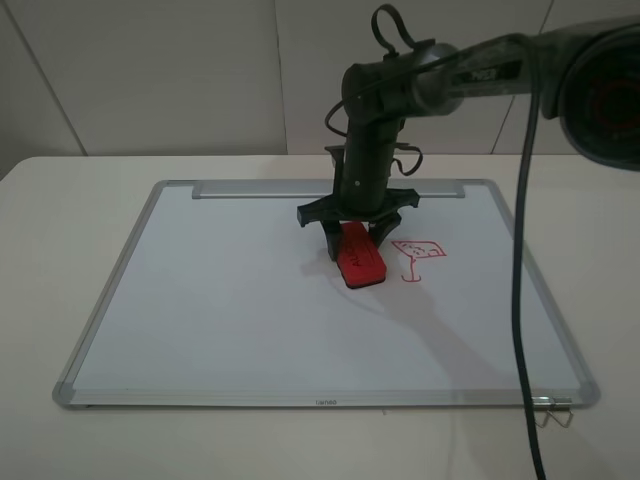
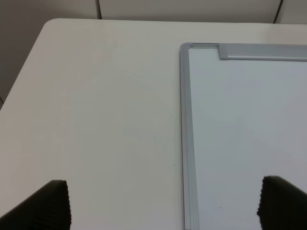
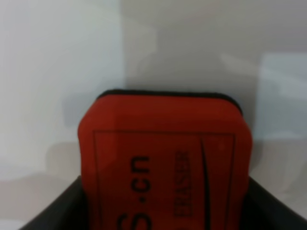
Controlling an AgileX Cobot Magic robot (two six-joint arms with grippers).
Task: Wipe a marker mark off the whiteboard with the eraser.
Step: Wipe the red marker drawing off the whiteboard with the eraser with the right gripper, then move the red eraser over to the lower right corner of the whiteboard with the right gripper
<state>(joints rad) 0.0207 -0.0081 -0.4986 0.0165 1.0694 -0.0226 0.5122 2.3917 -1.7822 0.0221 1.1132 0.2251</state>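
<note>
The whiteboard [image 1: 230, 310] lies flat on the table, silver-framed, with its tray bar [image 1: 260, 188] along the far edge. My right gripper [image 1: 352, 240] reaches down over the board's middle and is shut on the red eraser [image 1: 359, 256]. The eraser's free end points toward the near edge and seems to touch the board. The right wrist view shows the eraser [image 3: 165, 158] close up between the dark fingers [image 3: 57, 211], dark lettering on top. No cloud mark shows anywhere on the board. My left gripper [image 2: 163, 206] is open and faces the board's left frame [image 2: 184, 143] from a distance, holding nothing.
A red cocktail-glass drawing [image 1: 418, 256] sits just right of the eraser. The right arm's black cable [image 1: 520, 300] hangs across the board's right side. A small wire clip [image 1: 555, 408] lies at the near right corner. Bare table [image 2: 96, 120] lies left of the board.
</note>
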